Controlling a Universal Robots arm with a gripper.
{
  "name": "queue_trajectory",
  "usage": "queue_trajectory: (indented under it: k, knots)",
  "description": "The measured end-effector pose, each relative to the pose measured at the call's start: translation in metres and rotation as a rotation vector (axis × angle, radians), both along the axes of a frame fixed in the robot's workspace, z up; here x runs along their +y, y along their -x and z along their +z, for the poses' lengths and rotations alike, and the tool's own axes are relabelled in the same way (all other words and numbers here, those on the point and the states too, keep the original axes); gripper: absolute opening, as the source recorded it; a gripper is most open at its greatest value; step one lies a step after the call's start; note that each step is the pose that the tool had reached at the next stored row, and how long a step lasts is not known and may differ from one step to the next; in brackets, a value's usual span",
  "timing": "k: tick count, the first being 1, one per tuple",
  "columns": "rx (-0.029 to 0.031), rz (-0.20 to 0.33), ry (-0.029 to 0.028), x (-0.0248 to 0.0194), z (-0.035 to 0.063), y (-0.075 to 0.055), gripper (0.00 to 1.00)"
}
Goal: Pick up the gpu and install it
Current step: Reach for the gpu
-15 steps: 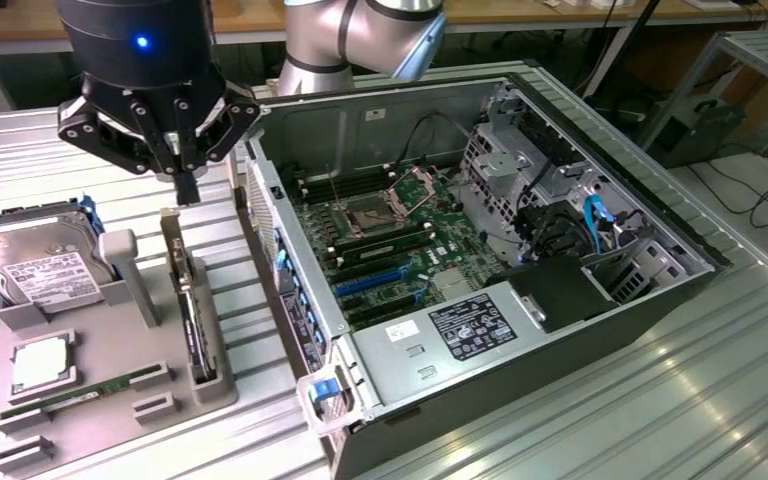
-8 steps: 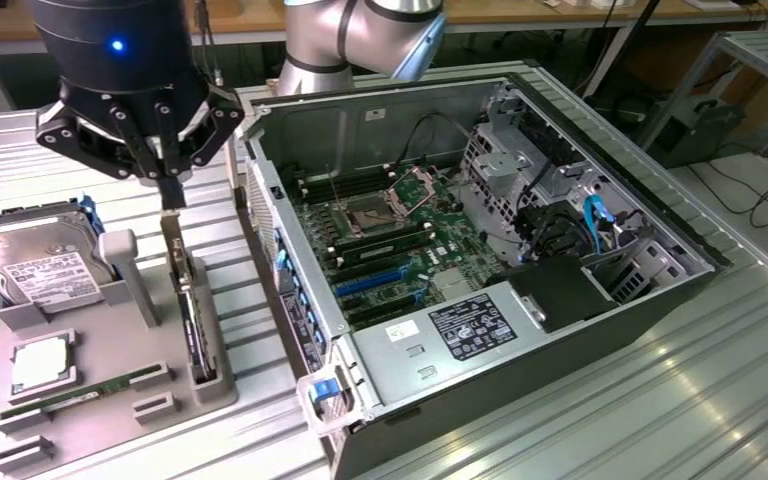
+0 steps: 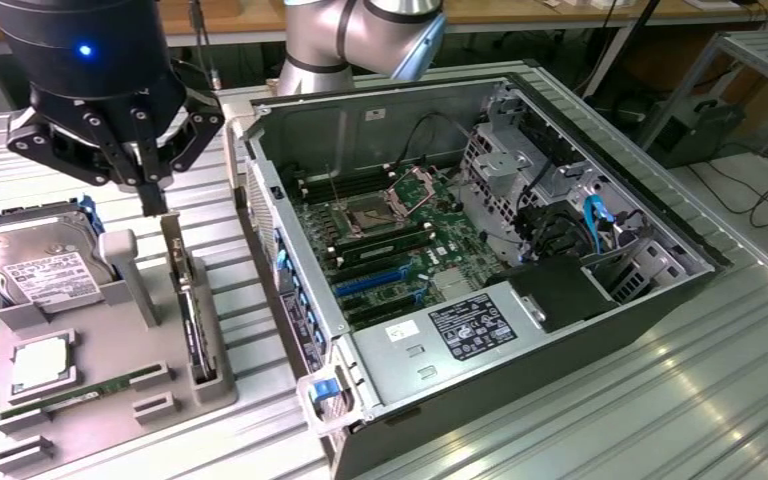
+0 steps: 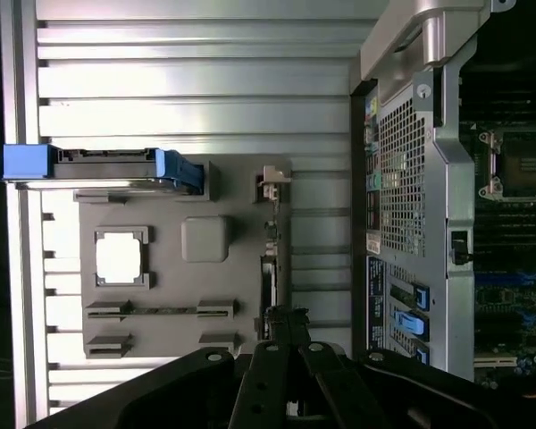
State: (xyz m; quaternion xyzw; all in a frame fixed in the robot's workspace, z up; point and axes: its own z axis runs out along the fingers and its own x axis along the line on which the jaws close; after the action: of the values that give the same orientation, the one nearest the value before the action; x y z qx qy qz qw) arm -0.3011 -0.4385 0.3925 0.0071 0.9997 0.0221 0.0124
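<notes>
- Hanging over the gpu's side of the gray holder, my fingers (image 3: 153, 192) (image 4: 277, 323) point straight down and are pressed together, with no gap I can make out between them.
- Their tips are above the gpu (image 3: 187, 300) (image 4: 268, 273), away from the end farthest from the exterior camera.
- The gpu stands on its long edge in a slot of the holder (image 3: 117, 410) (image 4: 165, 268), along the side nearest the computer case. Nothing shows it lifted out of that slot.
- In the wrist view a pale bracket piece (image 4: 270, 177) shows at the card's far end, in line with the slot.
- On the same holder, toward the exterior view's left, a hard drive (image 3: 31, 268) with blue rails leans upright.
- A square processor chip (image 3: 40, 362) lies flat in a recess, and a narrow green memory stick (image 3: 84, 392) lies along the near slots.
- The holder rests on the ribbed metal table (image 3: 704, 380) (image 4: 196, 89).
- Just beside it, on the exterior view's right, the computer case (image 3: 664, 290) (image 4: 411, 161) lies on its side with the panel off.
- Inside I can see the motherboard (image 3: 418, 245) with its blue slots and the labelled power supply (image 3: 471, 328).
</notes>
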Motion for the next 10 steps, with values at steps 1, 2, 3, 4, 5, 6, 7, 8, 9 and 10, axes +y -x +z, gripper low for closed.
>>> queue_trajectory:
  k: [1,2,3,4,5,6,7,8,9,10]
  knots:
    - [-0.0001,0.000,0.0000,-0.0003,0.0000,0.002,0.11]
    - [0.0000,0.000,0.0000,-0.0005,0.0000,0.004,0.11]
    - [-0.0001,0.001,0.0000,-0.0007,-0.0001,0.005,0.11]
    - [0.0000,0.001,0.0000,-0.0009,0.0000,0.007,0.11]
    - [0.0000,0.001,0.0000,-0.0011,0.0000,0.009,0.11]
    - [0.0000,0.001,0.0001,-0.0013,0.0000,0.010,0.11]
    - [0.0000,0.001,0.0000,-0.0016,0.0000,0.012,0.11]
    - [-0.0001,0.002,0.0000,-0.0018,0.0000,0.014,0.11]
    - [0.0000,0.002,0.0000,-0.0020,0.0000,0.014,0.11]
    - [-0.0001,0.002,0.0000,-0.0020,0.0000,0.014,0.11]
